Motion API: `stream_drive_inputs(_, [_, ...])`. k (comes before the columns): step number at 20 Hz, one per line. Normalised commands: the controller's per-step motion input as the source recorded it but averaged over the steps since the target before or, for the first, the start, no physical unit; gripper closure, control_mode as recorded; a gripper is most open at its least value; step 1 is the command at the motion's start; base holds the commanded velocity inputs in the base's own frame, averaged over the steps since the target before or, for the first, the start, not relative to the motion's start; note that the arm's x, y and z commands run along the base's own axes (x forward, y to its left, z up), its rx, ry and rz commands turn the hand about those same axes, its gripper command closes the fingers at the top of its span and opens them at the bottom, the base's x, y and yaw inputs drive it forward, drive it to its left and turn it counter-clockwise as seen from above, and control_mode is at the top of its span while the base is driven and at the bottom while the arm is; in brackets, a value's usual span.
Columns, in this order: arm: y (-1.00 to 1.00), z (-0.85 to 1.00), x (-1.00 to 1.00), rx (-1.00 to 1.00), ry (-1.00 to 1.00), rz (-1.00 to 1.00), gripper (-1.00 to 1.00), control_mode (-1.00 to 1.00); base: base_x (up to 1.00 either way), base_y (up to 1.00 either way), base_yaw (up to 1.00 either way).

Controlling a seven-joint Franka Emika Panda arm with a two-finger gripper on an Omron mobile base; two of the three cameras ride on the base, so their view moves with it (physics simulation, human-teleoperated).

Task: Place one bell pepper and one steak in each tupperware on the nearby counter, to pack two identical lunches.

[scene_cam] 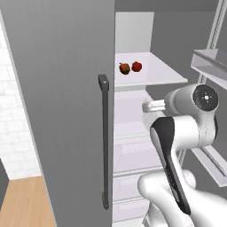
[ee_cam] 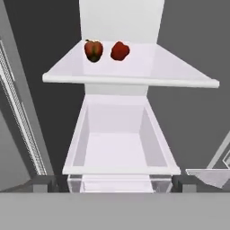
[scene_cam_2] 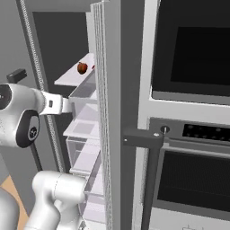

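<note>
Two bell peppers lie side by side on a white fridge shelf (ee_cam: 134, 72): the darker brownish-red one (ee_cam: 93, 50) (scene_cam: 124, 68) (scene_cam_2: 82, 68) on the left, the bright red one (ee_cam: 119, 50) (scene_cam: 137, 66) to its right. My gripper (ee_cam: 114, 184) is open and holds nothing. It hangs in front of the fridge, below the shelf and well short of the peppers, and looks into the compartment. The wrist (scene_cam: 153, 105) reaches in past the door edge. The steaks, the tupperware and the counter are out of view.
A white open drawer bin (ee_cam: 76, 148) sits under the pepper shelf. The grey fridge door with a dark bar handle (scene_cam: 105, 142) stands open on the left. Door racks (scene_cam: 210, 64) hang to the right. A built-in oven (scene_cam_2: 193, 134) flanks the fridge.
</note>
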Motion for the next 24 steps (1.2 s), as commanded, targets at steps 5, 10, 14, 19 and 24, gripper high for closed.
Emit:
stream_drive_inputs(5, [-0.09,0.9,0.01,0.13,-0.11,-0.02,-1.0,-1.0,0.0,0.0,0.0])
stream_drive_inputs(10, [-0.05,0.69,0.19,0.13,0.01,0.0,-1.0,-1.0,0.0,0.0,0.0])
stream_drive_inputs(14, [0.0,0.2,0.71,0.0,0.16,0.0,-1.0,-1.0,0.0,0.0,0.0])
stream_drive_inputs(19, [0.0,0.03,0.83,0.0,0.16,-0.01,-1.0,-1.0,0.0,0.0,0.0])
stream_drive_inputs(24, [0.0,-0.29,0.82,-0.03,0.02,-0.02,-1.0,-1.0,0.0,0.0,0.0])
